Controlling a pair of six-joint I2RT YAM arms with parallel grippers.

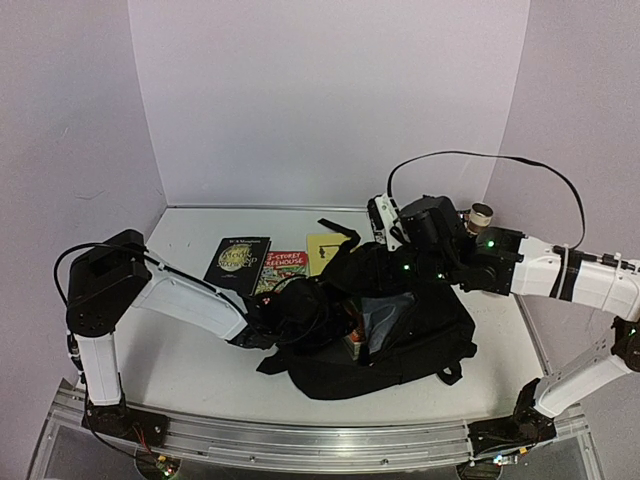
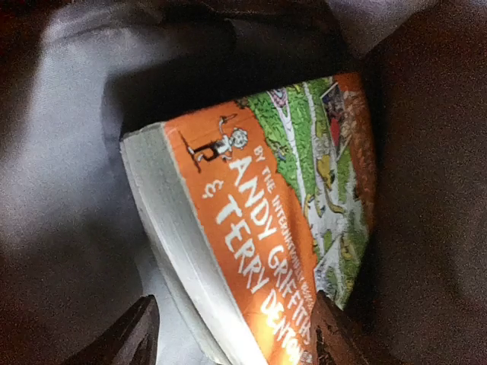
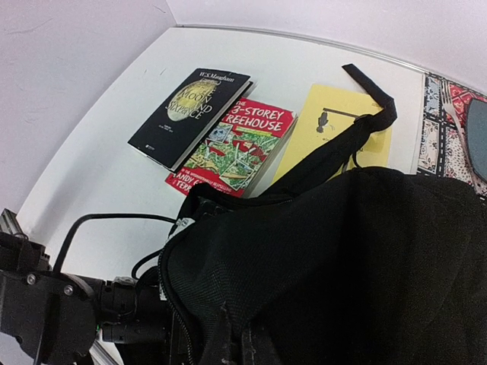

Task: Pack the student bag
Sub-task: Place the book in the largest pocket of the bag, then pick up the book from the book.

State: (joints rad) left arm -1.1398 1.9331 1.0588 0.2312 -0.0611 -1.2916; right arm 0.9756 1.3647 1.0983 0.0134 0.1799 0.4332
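Student bag point(image 1: 420, 350) lying flat, long axis left-right, mouth leftward.

Left arm point(image 1: 190, 300) runs low from 7 o'clock toward 3 o'clock, left gripper point(image 2: 236, 344) with jaws spread apart. Right arm point(image 1: 575, 278) rises from 5 o'clock, forearm pointing toward 9 o'clock, right gripper point(image 3: 236, 348) pinched tight on bag point(image 3: 342, 266).

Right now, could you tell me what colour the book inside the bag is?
The book is orange, clearest in left wrist view.
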